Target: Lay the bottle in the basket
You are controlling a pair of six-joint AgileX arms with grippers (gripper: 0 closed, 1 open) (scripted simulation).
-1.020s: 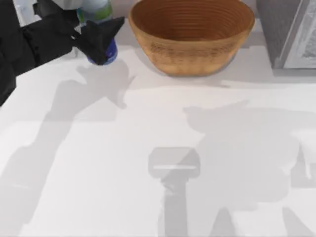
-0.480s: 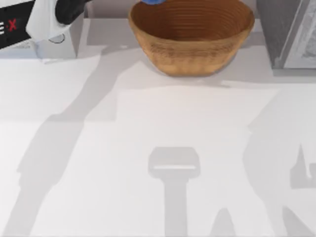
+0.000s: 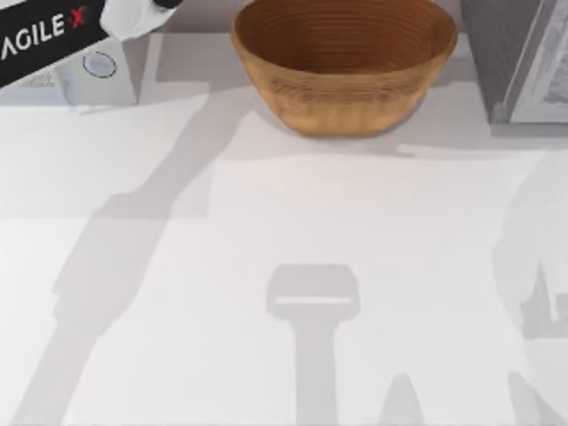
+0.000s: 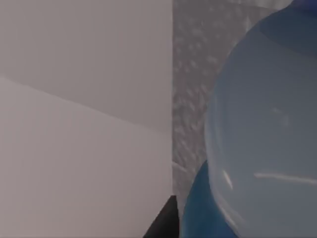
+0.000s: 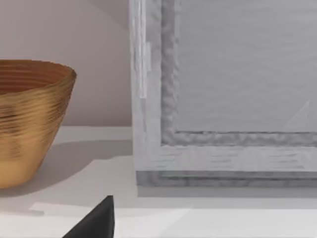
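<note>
Operator: Bottle, where does it sit?

Spotter: Right up against your left gripper [image 4: 166, 224], of which a dark tip shows at the edge of the left wrist view. The bottle [image 4: 262, 129] is very close there: you see its clear rounded body, with a dark blue part beside it towards that dark tip. Past it stand a speckled grey surface [image 4: 190, 74] and plain white panels.

Operator: Is the left gripper clenched on it?

Spotter: I cannot tell. Where it meets the bottle is hidden from you.

Operator: And the arm itself?

Spotter: From above, your left arm [image 3: 53, 31] reaches across the far left corner of the table [image 3: 284, 222], its lettered link lying at a slant. The basket [image 3: 346, 62] stands upright on the table to the right of that arm, well apart from it, with its ribbed rings bare inside.

Operator: The right side?

Spotter: Your right gripper [image 5: 96, 220] shows as a dark tip low over the table. Whether it is released or clenched I cannot tell. The basket stands ahead of it and off to one side, apart from it. A grey framed cabinet [image 5: 223, 99] rises ahead of it too, just beside the basket.
</note>
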